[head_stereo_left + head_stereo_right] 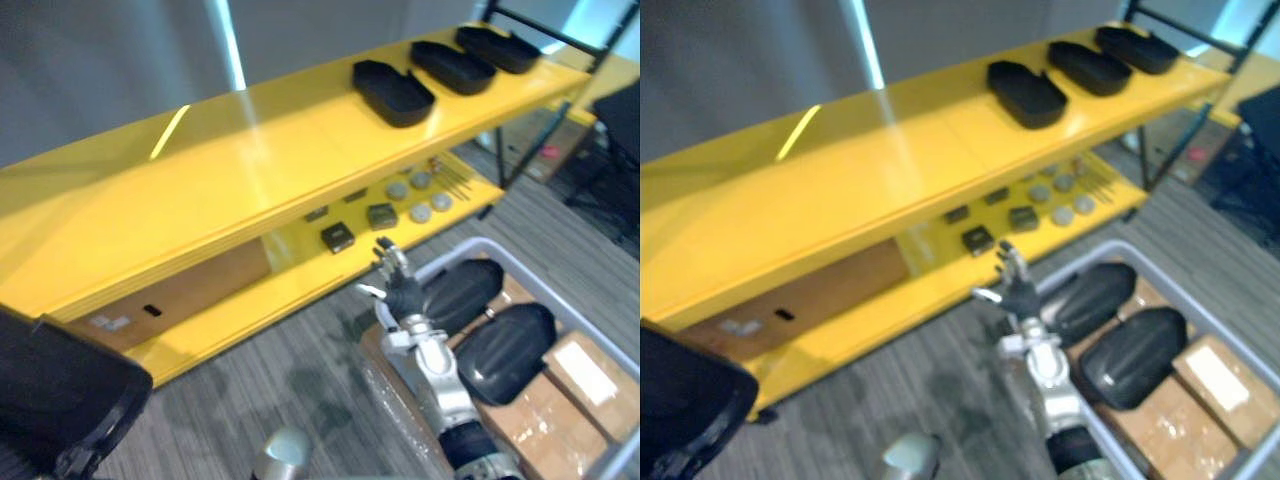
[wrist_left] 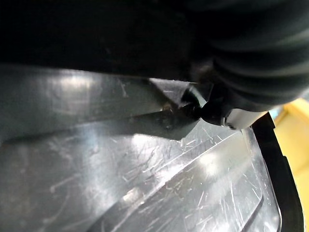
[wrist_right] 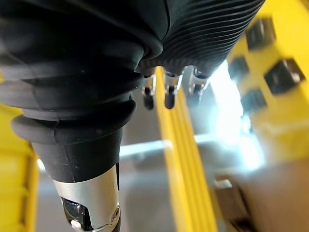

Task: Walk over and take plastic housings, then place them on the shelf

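R hand (image 1: 400, 292) is raised in front of the yellow shelf (image 1: 200, 190), just off the front edge of its lower board, above the grey carpet (image 1: 280, 360). Its fingers (image 3: 166, 94) are straight and a bit spread, w/ nothing between them and the thumb; the hand is empty

L hand (image 2: 260, 58): its ribbed cover sits right against a glossy, scratched black plastic shell (image 2: 145, 169). The fingers grip it. In the head views the same shell (image 1: 60, 400) shows as a big dark shape in front of the shelf's L end, held up close to the cameras

Three black plastic housings (image 1: 452, 66) lie in a row on the shelf's top board toward its R end, open sides up and close together. The rest of that board is bare

Lower board of the shelf, toward the R: small dark square parts (image 1: 338, 237), round grey discs (image 1: 420, 212) and a few thin rods (image 1: 455, 180). A brown cardboard panel (image 1: 200, 285) stands under the top board toward the L

A grey bin (image 1: 478, 243) sits on the floor in front of the shelf's R half, beside the R hand. Inside it are two more black housings (image 1: 460, 292), domed side up and side by side, w/ cardboard boxes (image 1: 590, 372) next to them. The R hand is near the closer one, not touching as far as can be seen
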Available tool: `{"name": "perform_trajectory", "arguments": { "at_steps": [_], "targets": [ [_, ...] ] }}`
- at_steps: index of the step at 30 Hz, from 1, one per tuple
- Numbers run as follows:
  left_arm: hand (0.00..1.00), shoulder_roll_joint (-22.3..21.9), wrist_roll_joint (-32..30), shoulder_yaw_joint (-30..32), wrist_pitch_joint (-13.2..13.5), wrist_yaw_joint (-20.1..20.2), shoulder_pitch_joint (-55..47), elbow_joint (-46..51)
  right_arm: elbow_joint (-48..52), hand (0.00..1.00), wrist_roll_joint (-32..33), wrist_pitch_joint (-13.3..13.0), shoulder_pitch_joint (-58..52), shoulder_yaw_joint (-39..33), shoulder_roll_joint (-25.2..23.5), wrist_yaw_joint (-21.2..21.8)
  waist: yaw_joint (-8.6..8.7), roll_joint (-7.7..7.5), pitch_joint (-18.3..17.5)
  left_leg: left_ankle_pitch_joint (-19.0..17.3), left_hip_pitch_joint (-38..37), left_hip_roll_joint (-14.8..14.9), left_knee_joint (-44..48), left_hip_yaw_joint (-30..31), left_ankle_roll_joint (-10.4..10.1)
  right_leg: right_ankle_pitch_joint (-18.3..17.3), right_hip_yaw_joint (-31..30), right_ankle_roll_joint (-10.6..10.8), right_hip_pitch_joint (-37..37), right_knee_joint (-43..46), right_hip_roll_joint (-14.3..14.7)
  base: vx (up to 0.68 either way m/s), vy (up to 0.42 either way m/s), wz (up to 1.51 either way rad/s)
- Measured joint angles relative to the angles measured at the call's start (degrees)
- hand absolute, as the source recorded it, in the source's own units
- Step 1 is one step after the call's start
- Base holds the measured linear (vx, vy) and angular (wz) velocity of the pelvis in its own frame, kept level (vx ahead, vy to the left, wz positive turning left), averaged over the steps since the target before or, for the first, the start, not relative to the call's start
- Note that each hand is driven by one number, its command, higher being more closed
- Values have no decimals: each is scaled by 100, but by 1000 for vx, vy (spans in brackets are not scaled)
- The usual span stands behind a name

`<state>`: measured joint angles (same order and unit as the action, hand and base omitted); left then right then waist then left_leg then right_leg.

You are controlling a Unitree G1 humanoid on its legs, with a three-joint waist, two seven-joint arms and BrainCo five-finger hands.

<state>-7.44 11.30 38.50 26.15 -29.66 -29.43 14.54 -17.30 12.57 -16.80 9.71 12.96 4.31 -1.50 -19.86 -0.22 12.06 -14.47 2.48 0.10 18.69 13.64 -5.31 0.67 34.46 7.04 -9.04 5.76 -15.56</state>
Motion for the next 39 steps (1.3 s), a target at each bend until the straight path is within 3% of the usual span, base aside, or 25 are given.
{"name": "perform_trajectory", "arguments": {
  "at_steps": [4,7,11,14,17,18,20,21,22,23,26,31,34,39],
  "targets": [
    [100,-40,-4,7,6,233,14,96,11,0,13,129,-69,-278,258,12,54,-65,-38,-40,201,9,214,8,-57,-90,85,54,-17,-8,74,-36,-9,12],
    [100,6,-11,-174,3,443,154,298,34,0,16,193,-374,-645,431,-76,369,-125,-58,-7,556,47,477,-370,11,-212,678,210,-327,4,63,-63,-9,86],
    [100,12,15,-206,-8,560,119,295,46,0,13,203,-620,-726,447,-201,310,-283,-131,88,563,33,290,-451,133,-392,759,98,-287,225,-47,-18,44,33],
    [100,15,11,-375,-2,556,134,299,47,0,7,187,-666,-779,450,-197,351,-303,-147,133,567,41,280,-599,144,-500,740,65,-250,452,-168,-19,26,11],
    [100,73,-12,-611,-3,560,213,332,71,0,14,147,-843,-959,448,-197,512,-307,-144,239,696,-116,331,-482,154,-516,408,35,-166,746,-297,-21,78,54],
    [100,142,-34,-777,-4,574,341,341,79,0,13,82,-992,-1133,434,-209,616,-298,-140,300,784,-181,380,-457,199,-516,88,34,-97,992,-362,2,97,87],
    [100,368,-40,-932,-5,624,443,352,92,0,2,27,-1107,-1243,362,-224,660,-322,-117,372,775,-233,375,-359,210,-517,-385,29,72,1394,-423,14,80,61],
    [100,489,-35,-1008,-8,619,483,352,102,0,-18,-44,-1121,-1246,338,-230,664,-310,-107,391,791,-226,375,-305,212,-562,-551,-40,164,1543,-416,1,17,31],
    [100,624,-37,-1056,-9,618,567,352,157,0,-121,-136,-1094,-1244,326,-236,667,-319,-78,431,891,-203,388,-269,195,-786,-739,-241,259,1521,-322,-43,-36,15],
    [100,704,-37,-1059,-9,579,657,351,229,0,-244,-251,-968,-1243,339,-227,648,-413,-38,474,1002,-203,402,-309,153,-837,-824,-261,283,1342,-268,-59,-44,2],
    [100,714,-12,-1097,-50,510,767,350,397,0,-426,-451,-572,-1252,418,-240,680,-298,222,619,1165,-51,293,-354,35,-814,-953,-216,304,850,-3,-159,-30,-20],
    [100,721,-8,-1249,-47,324,1052,316,541,0,-435,-466,-116,-1238,588,-346,790,-233,482,963,1306,301,-138,-788,-1,-910,-1124,-56,505,515,200,-181,-82,-9],
    [100,726,-10,-1251,-44,218,1210,316,554,0,-428,-466,-30,-1272,645,-351,822,-201,513,1170,1353,362,-309,-807,-56,-827,-1176,43,669,553,238,-50,-43,-4],
    [100,725,-15,-1251,-44,26,1228,318,554,0,-425,-467,-58,-1314,641,-219,831,-173,537,1198,1286,362,-389,-877,-67,-806,-1241,91,700,601,201,13,-23,-4]
  ]
}}
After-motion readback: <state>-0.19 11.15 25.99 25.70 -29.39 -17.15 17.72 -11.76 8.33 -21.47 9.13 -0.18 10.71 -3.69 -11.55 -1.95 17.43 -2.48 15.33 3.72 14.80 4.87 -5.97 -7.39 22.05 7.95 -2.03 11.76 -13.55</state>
